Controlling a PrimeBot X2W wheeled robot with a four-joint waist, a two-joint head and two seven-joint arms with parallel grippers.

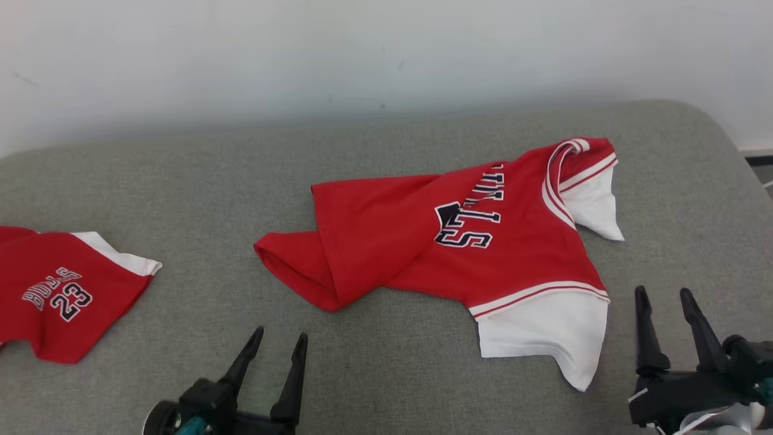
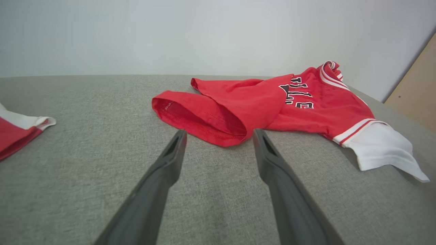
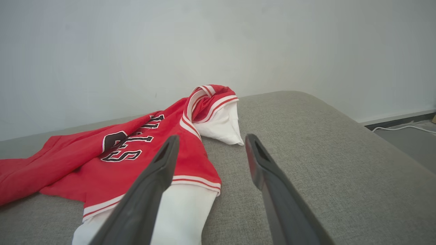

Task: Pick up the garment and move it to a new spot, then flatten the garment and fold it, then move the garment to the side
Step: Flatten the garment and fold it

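- Red jersey fabric with white sleeves: the garment (image 1: 423,241) lies right of centre on the grey upholstered surface (image 1: 181,181), about midway between its near and far edges.
- It is not flat. Its left end is doubled over into a thick roll, the body is twisted, and the collar at the far right is bunched up on itself. The near white sleeve (image 1: 543,332) spreads towards the near edge.
- Progress, as I judge it: whether this spot is already the new one cannot be told. Flattening, folding and moving it aside are all left to do.
- Black lettering (image 1: 468,223) edged in white runs sideways across the chest. A fold swallows part of it, leaving what looks like "LLS", and the rest is unreadable.
- Right gripper (image 1: 663,291) sits near and just right of the white sleeve, fingers spread, nothing between them, not touching cloth.
- Left gripper (image 1: 281,333) sits near the rolled left end, also spread wide and empty, with a strip of bare upholstery between it and the garment.
- A second red piece (image 1: 60,290) lies well apart at the far left, printed "BULLS 23".
- Behind everything stands a plain pale wall (image 1: 362,48).
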